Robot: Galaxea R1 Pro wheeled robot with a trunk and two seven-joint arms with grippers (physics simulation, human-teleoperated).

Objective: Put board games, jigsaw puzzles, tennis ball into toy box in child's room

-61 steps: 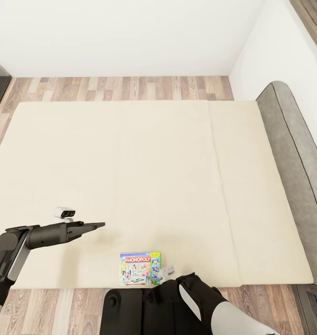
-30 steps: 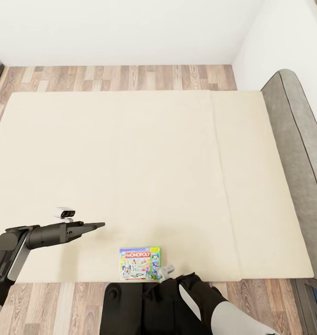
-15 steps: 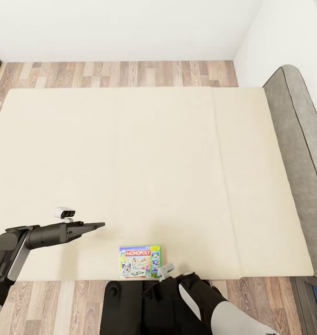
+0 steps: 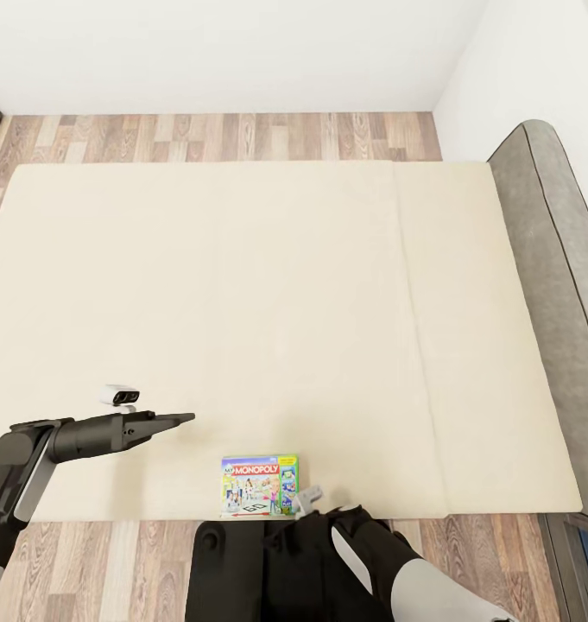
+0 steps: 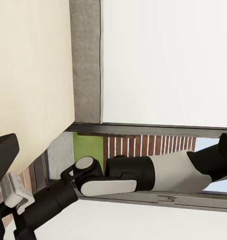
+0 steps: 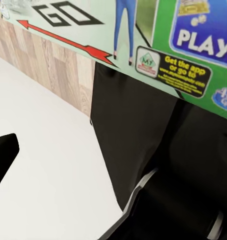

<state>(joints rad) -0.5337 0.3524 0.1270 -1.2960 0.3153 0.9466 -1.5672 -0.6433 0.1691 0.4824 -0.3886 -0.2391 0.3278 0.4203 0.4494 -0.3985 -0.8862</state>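
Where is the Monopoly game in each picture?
Head view: the Monopoly box lies flat at the near edge of the bed, just ahead of the robot's trunk.
Left wrist view: I can't find the box there; it looks along the bed's beige cover toward the grey headboard.
Right wrist view: the box is close up, with GO and a red arrow.
Shared landmark: the bed.

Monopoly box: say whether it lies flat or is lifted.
Flat: the Monopoly box lies face up on the bed by its near edge.
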